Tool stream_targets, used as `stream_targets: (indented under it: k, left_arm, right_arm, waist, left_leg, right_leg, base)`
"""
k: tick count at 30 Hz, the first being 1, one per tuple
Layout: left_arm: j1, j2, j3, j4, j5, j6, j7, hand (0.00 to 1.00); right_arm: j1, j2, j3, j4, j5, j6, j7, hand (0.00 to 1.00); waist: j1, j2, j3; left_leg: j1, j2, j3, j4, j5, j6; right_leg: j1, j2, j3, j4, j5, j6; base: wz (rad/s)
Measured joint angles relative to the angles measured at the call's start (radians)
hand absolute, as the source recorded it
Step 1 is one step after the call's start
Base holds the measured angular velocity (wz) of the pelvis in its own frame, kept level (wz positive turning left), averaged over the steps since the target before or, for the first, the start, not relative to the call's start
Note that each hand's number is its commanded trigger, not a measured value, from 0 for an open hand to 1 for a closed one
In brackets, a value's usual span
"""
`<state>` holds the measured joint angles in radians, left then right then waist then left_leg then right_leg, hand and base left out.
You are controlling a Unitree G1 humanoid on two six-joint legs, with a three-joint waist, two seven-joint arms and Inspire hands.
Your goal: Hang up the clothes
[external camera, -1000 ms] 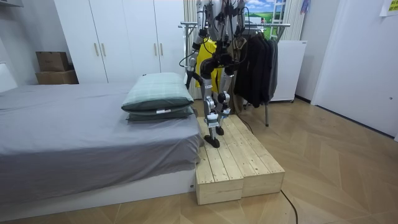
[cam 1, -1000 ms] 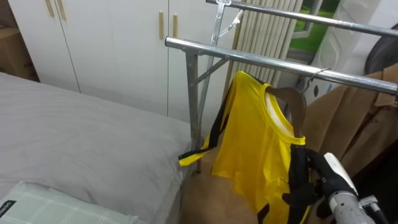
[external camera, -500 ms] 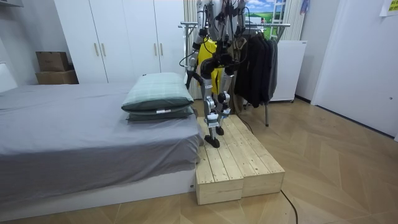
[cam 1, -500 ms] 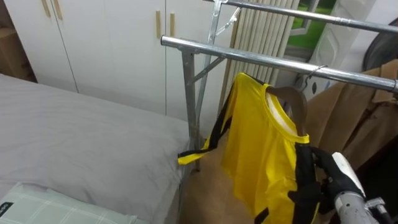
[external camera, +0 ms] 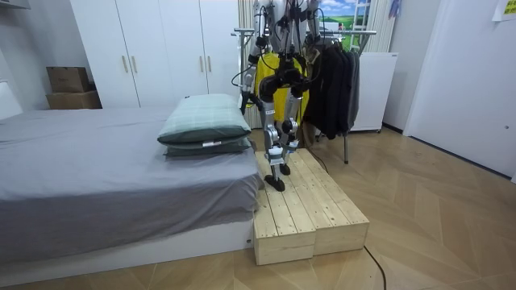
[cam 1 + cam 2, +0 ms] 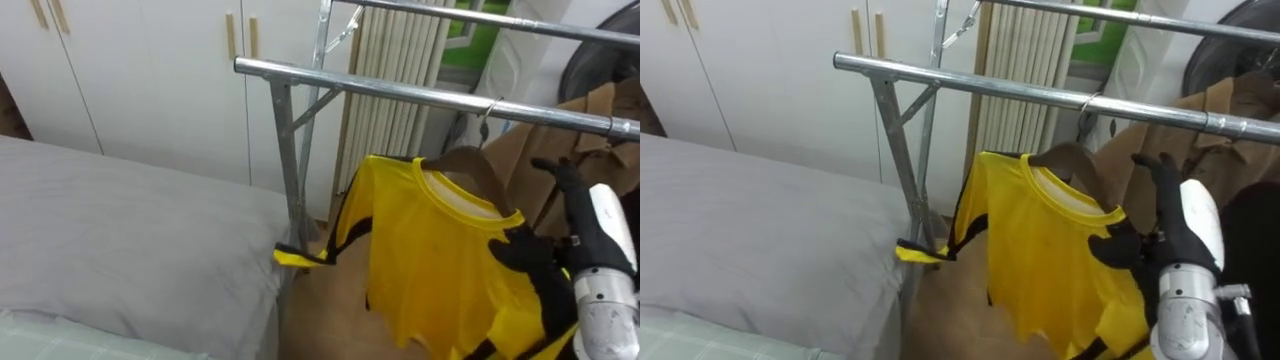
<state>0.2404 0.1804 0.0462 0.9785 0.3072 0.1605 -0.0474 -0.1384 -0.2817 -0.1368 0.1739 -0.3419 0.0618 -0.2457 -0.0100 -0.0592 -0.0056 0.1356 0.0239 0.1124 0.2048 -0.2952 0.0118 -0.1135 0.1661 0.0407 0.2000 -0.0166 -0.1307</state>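
Note:
A yellow shirt (image 6: pixel 440 260) with black trim hangs on a wooden hanger (image 6: pixel 470 160), whose hook (image 6: pixel 490 108) sits over the metal rail (image 6: pixel 400 92) of the clothes rack. My right hand (image 6: pixel 595 235) is raised at the shirt's right shoulder, fingers straight and pointing up, thumb against the black sleeve edge. In the right eye view the same hand (image 6: pixel 1180 230) stands just right of the hanger (image 6: pixel 1070 158). In the room view I stand on a wooden platform (image 5: pixel 306 201) facing the rack, with my left hand (image 5: pixel 266 87) hanging down at my side.
A grey bed (image 6: pixel 120 230) lies to the left, close against the rack's upright post (image 6: pixel 290 170). A brown coat (image 6: pixel 590 120) hangs further right on the rail. White wardrobe doors (image 6: pixel 150 70) and a pleated curtain stand behind. Pillows (image 5: pixel 205 121) lie on the bed.
My right hand has risen from beside the shirt's body to its shoulder. The shirt has turned from edge-on to facing me. The camera has shifted right and up.

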Motion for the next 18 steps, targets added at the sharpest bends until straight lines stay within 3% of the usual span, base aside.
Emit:
stream_targets:
  k: [14,18]
  left_arm:
    - [0.019,-0.007,0.014,0.001,-0.037,0.0,0.0,0.0]
    - [0.021,-0.007,0.012,0.001,-0.041,-0.001,0.0,0.0]
  right_arm:
    - [0.031,0.001,-0.041,-0.003,0.025,0.0,-0.096,0.0]
    - [0.103,0.005,-0.027,-0.029,0.059,-0.001,-0.11,0.0]
  waist:
    - [-0.04,0.014,-0.0029]
    - [-0.036,0.017,-0.0016]
  left_leg:
    - [0.004,0.001,0.025,-0.001,-0.001,-0.001]
    - [0.012,0.001,0.027,-0.005,-0.001,-0.001]
  right_leg:
    - [-0.008,0.011,0.03,0.005,0.0,0.002]
    - [-0.002,0.013,0.033,0.005,0.0,0.002]
  base:
    - [-0.07]
    - [0.0]
